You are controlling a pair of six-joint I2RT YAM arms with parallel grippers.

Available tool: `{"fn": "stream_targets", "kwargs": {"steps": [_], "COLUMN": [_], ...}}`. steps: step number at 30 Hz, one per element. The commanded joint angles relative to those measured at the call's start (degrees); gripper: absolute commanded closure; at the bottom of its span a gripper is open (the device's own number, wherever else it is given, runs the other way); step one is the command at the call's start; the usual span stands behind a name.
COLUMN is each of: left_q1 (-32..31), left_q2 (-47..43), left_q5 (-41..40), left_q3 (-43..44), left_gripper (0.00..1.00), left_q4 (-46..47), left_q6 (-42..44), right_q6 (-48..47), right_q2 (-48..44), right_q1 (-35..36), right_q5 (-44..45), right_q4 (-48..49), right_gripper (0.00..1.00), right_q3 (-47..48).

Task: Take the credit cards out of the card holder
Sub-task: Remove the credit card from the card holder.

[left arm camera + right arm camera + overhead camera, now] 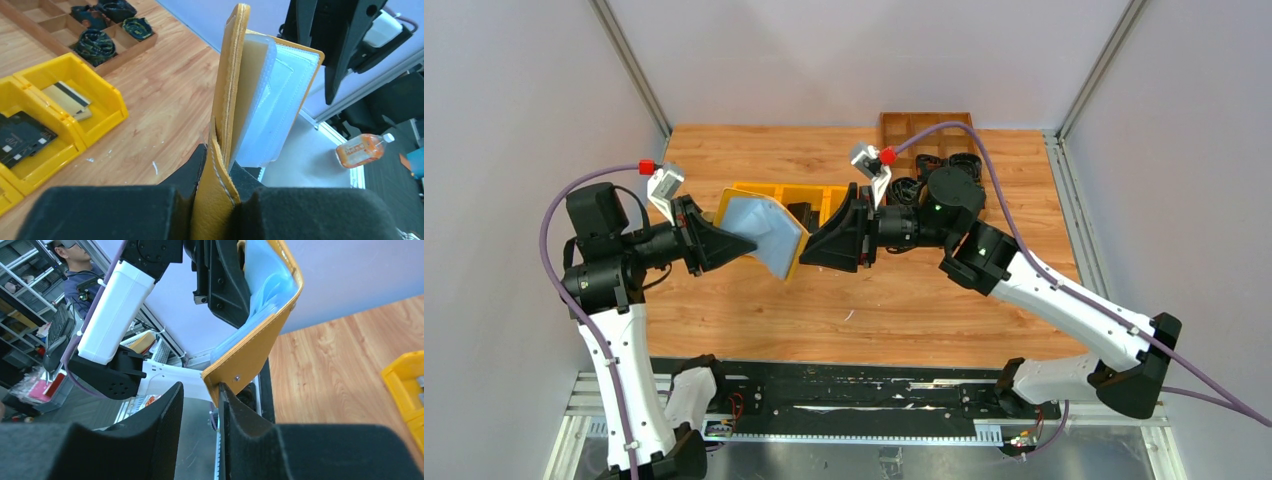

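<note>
The card holder (pixel 764 230), mustard-tan outside with clear pale sleeves inside, is held open in the air above the table. My left gripper (pixel 742 243) is shut on its leather edge (pixel 220 150). The sleeves (pixel 272 115) fan out to the right, and a pale cream sheet (pixel 252 80) shows in the front one. My right gripper (pixel 814 248) is open at the holder's opposite flap (pixel 250 357). The flap's lower corner touches one finger tip (pixel 230 400), and the jaws stand apart. A beige-gold credit card (pixel 67 97) and a black card (pixel 22 140) lie in yellow bins.
The yellow bins (pixel 774 195) stand on the wooden table behind the holder. A wooden compartment tray (pixel 924 130) with dark rolled items stands at the back right, also in the left wrist view (pixel 55 25). An orange bottle (pixel 362 149) lies beyond the table.
</note>
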Motion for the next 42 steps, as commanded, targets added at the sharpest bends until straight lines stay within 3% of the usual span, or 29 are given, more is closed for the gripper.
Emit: {"fn": "stream_targets", "kwargs": {"steps": [1,4,6,8,11,13,17,21,29,39,42], "left_q1": [-0.21,-0.23,-0.17,-0.24,-0.19,-0.21,-0.16,-0.21,-0.21,-0.19,-0.17], "left_q2": [-1.18,-1.76,-1.9,-2.05,-1.84,-1.54,-0.68,-0.17,-0.54,-0.65,-0.72], "left_q5": [5.35,6.05,6.19,6.53,7.06,7.33,7.94,8.26,8.31,8.35,8.4], "left_q3": [2.87,3.6,4.02,4.34,4.68,4.93,5.72,6.32,7.02,8.27,8.53], "left_gripper": [0.93,0.93,0.93,0.94,0.94,0.94,0.96,0.97,0.97,0.98,0.98], "left_q4": [0.89,0.91,0.91,0.91,0.8,0.82,0.66,0.65,0.65,0.59,0.63], "left_q6": [-4.04,-5.96,-6.24,-6.51,-6.98,-7.27,-7.89,-8.82,-9.56,-10.13,-10.3], "right_q6": [-2.83,-3.48,-4.03,-4.2,-3.72,-3.37,-3.58,-3.84,-3.68,-3.9,-3.64], "right_q2": [-1.45,-1.13,-0.87,-0.71,-1.49,-2.23,-3.34,-4.49,-3.94,-3.96,-3.58], "right_q1": [-1.6,-1.65,-1.65,-1.65,-1.65,-1.65,-1.64,-1.65,-1.65,-1.63,-1.64], "right_q5": [0.24,2.18,3.73,4.01,4.03,3.14,-1.97,-4.06,-4.06,1.25,2.87], "right_q4": [2.38,1.11,-0.4,-1.04,1.1,2.27,3.35,4.23,5.07,4.33,4.23], "right_gripper": [0.66,0.7,0.61,0.59,0.68,0.69,0.59,0.59,0.73,0.84,0.82], "right_q3": [-0.97,-0.36,0.13,0.3,-0.73,-1.5,-2.28,-3.68,-2.73,-2.43,-2.16]}}
